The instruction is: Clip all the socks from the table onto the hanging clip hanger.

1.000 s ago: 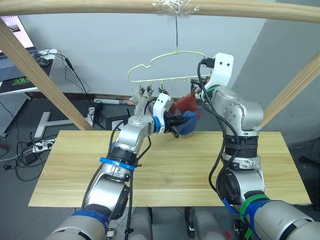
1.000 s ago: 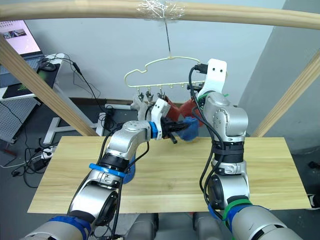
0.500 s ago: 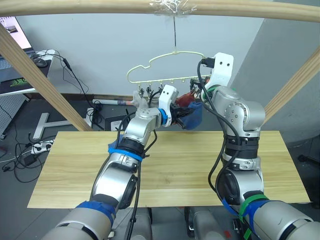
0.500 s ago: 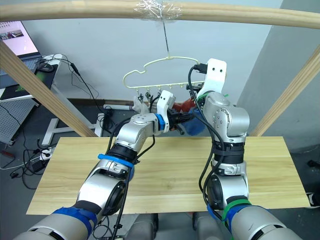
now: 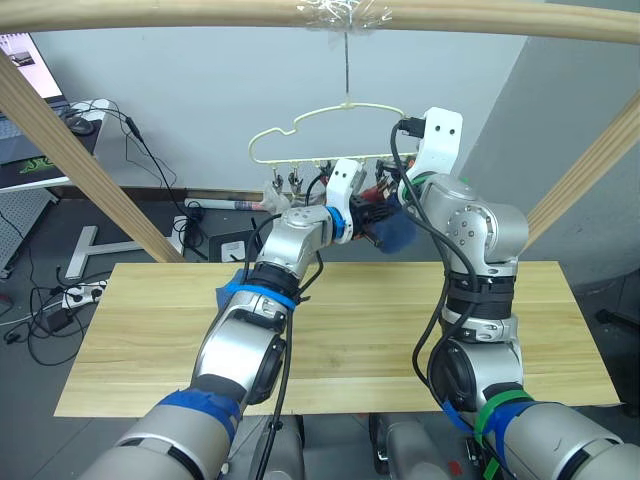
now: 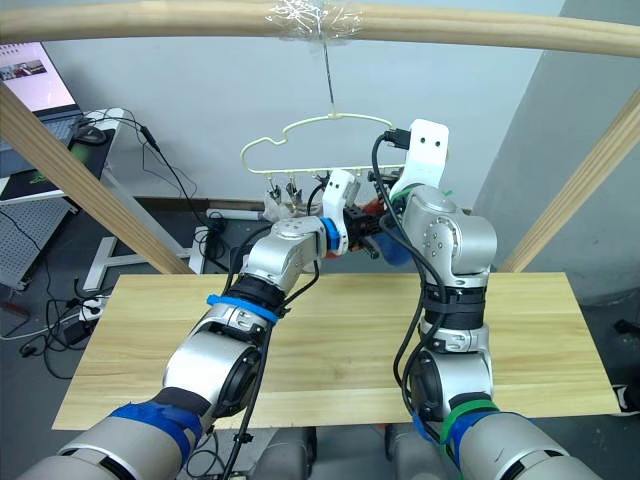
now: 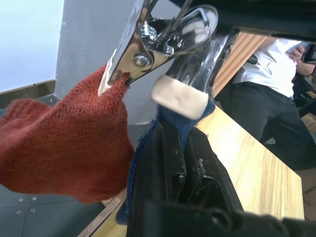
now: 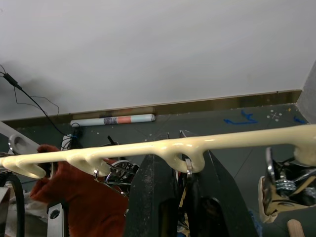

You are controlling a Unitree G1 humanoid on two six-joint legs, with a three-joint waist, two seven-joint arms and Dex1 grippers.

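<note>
The hanger (image 5: 330,130) hangs by its hook from the wooden pole (image 5: 200,12) along the top of the frame, in the upper centre of the head views, above the far edge of the surface (image 5: 150,330).

The left arm reaches up and forward from the lower left, forearm angled toward the centre, its wrist level with the row of clips. The left hand (image 5: 372,220) is clenched on a blue sock (image 5: 398,232), held just under the hanger's right half. In the left wrist view the black fingers (image 7: 170,163) pinch the blue fabric (image 7: 173,126) and press it up against a metal clip (image 7: 180,94) with a cream pad. Beside it another clip (image 7: 131,52) bites the edge of a red sock (image 7: 59,148), which hangs down at the left of that view.

The right arm rises from the lower right, elbow bent, forearm nearly upright, its wrist at the hanger's right end. The right hand (image 8: 180,197) sits just below the hanger's wavy bar (image 8: 163,148), its fingers (image 8: 153,192) on either side of a clip's wire; whether they grip it I cannot tell. The red sock (image 8: 81,197) shows at the lower left of that view.

A person (image 7: 276,89) in a white top and dark trousers stands past the surface at the right of the left wrist view.
</note>
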